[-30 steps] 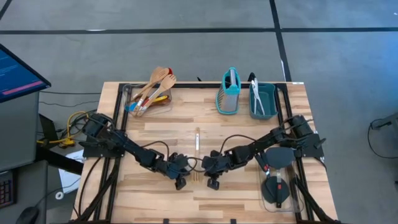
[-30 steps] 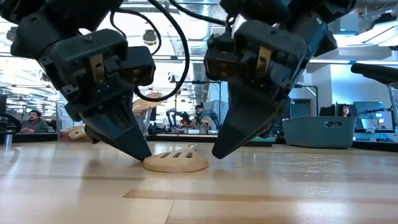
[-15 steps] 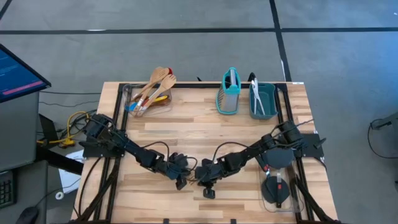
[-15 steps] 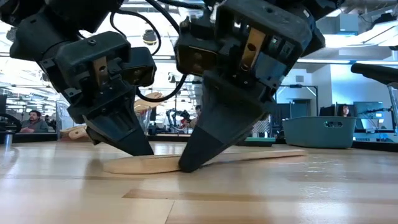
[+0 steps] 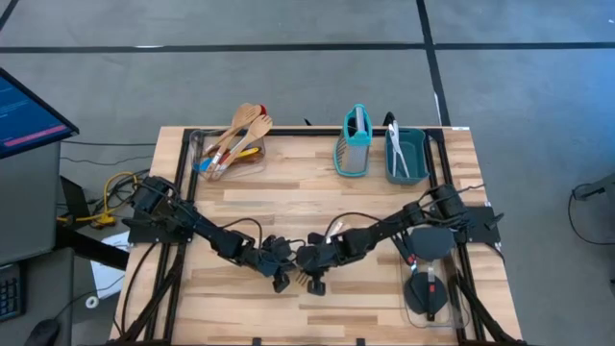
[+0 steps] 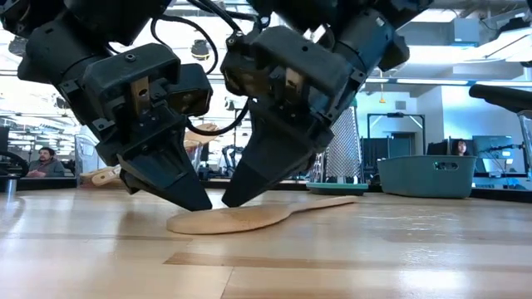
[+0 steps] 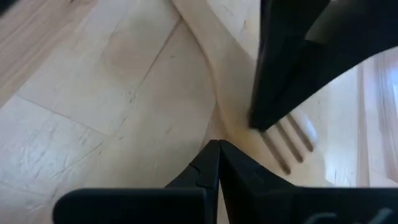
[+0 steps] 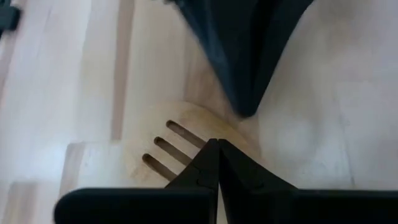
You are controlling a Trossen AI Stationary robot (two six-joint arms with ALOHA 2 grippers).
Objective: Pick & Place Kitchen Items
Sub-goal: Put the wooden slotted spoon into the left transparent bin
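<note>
Both my grippers sat closed at 1 wooden slotted spatula (image 6: 249, 218), lifting nothing yet.

Nearest, my left gripper (image 6: 193, 199) and right gripper (image 6: 234, 196) had fingers pressed together, tips down at the spatula's slotted head, which lay flat on the table (image 5: 375, 192) at its near middle. Farther back I judged most work undone: roughly 6 utensils (image 5: 235, 144) stood in 1 clear container, plus 1 teal grater (image 5: 354, 142) and 1 teal bin (image 5: 407, 154).
</note>
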